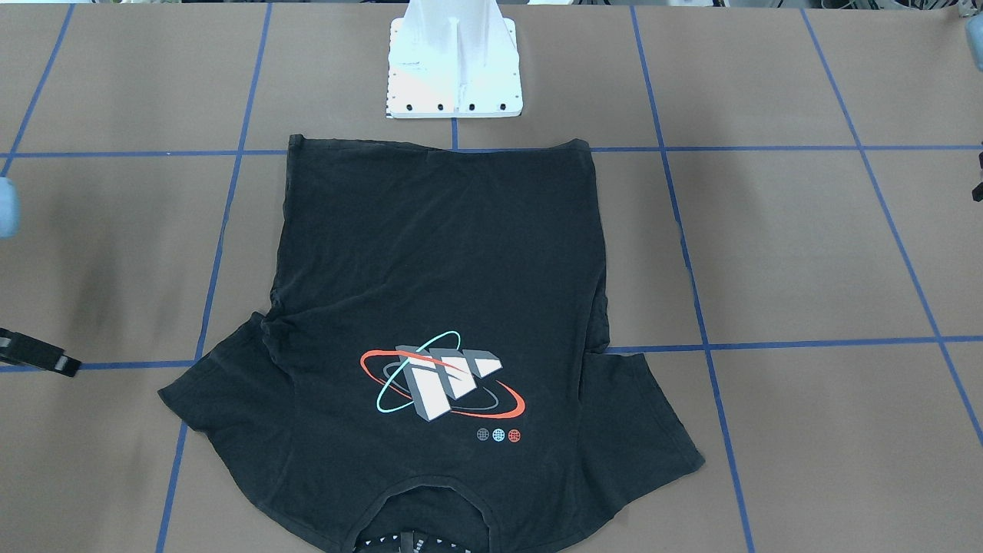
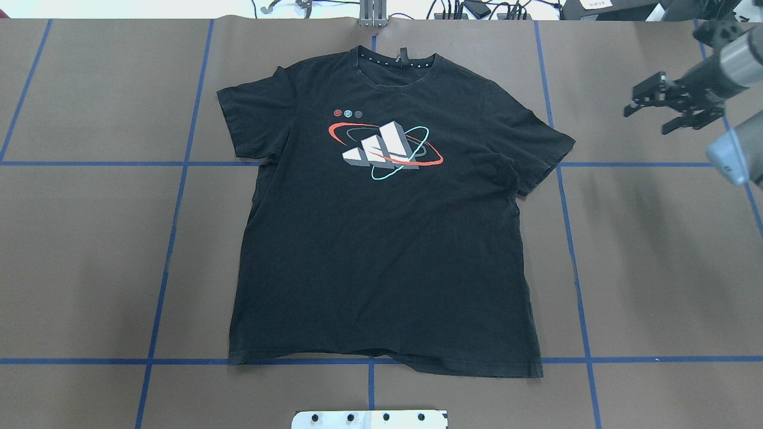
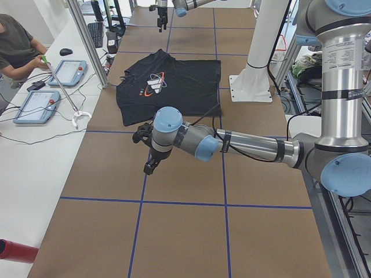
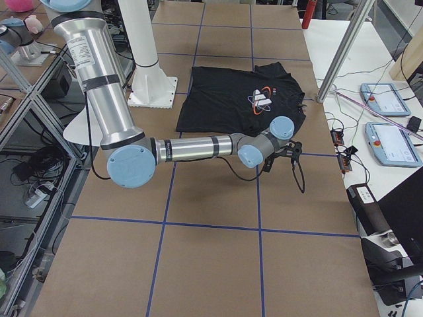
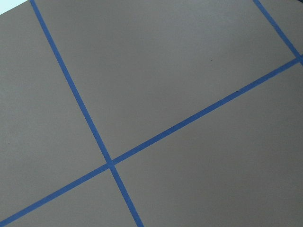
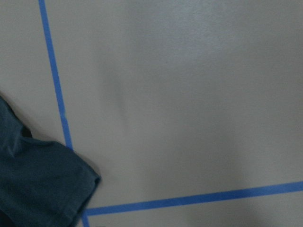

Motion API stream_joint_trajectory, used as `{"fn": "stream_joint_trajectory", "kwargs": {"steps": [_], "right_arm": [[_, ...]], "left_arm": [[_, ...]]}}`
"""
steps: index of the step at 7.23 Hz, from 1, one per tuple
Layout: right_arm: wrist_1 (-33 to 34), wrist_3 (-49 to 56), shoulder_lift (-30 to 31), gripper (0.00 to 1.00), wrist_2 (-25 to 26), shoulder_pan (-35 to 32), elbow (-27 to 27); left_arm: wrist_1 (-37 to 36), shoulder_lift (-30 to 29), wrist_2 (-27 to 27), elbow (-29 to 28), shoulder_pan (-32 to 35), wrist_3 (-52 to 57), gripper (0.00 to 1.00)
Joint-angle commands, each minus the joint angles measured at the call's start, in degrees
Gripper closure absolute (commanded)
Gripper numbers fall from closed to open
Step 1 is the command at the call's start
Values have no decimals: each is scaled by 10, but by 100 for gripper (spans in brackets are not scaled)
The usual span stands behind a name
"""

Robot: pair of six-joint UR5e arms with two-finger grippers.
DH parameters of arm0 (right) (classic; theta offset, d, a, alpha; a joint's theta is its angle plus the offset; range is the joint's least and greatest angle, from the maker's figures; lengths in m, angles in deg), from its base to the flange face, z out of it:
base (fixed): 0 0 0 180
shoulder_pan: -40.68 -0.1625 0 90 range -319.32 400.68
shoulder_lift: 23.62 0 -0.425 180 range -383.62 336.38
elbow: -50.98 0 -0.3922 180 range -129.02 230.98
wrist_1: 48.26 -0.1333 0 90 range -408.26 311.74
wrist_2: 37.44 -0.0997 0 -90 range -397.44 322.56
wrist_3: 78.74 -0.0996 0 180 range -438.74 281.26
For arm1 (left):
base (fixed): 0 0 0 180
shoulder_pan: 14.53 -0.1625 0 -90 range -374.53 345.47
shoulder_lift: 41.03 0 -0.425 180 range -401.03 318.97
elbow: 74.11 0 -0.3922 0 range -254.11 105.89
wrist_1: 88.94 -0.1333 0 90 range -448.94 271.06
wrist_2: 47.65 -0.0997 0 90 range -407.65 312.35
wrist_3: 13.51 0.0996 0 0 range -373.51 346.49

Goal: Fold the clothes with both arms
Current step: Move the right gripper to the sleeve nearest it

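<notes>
My black two-fingered right gripper (image 2: 645,121) hangs with its fingers spread and nothing between them, far out from the white mounting base (image 2: 369,419) and off to its right. Behind it the silver-grey tubular right arm (image 4: 192,146) runs low and level from a bent elbow. The left gripper (image 3: 147,167) points down on the base's other side, at the end of an equally level left arm (image 3: 255,146); whether it is spread or pressed together I cannot tell. Between them the black short-sleeved t-shirt (image 2: 381,250), soft and faintly wrinkled, lies flat and print up on the matte brown table (image 2: 89,238) gridded with blue tape (image 2: 180,196). Its hem is just in front of the base, its collar points away, and its long axis runs straight out from the base.
</notes>
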Motion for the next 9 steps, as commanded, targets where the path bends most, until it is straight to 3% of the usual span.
{"fn": "stream_joint_trajectory", "kwargs": {"steps": [1,3,7,8,9], "right_arm": [[-62,-50,-2,15,53,48,-16],[-62,-38,-27,15,107,86,-36],[-65,-9,-58,24,123,98,-82],[-65,-1,-58,31,123,97,-82],[-64,-1,-58,50,123,97,-82]], "left_arm": [[0,1,0,5,-2,-1,0],[1,2,1,5,-2,-1,0],[0,2,1,5,-2,-1,0],[1,2,1,5,-2,0,0],[1,2,0,5,-2,0,0]]}}
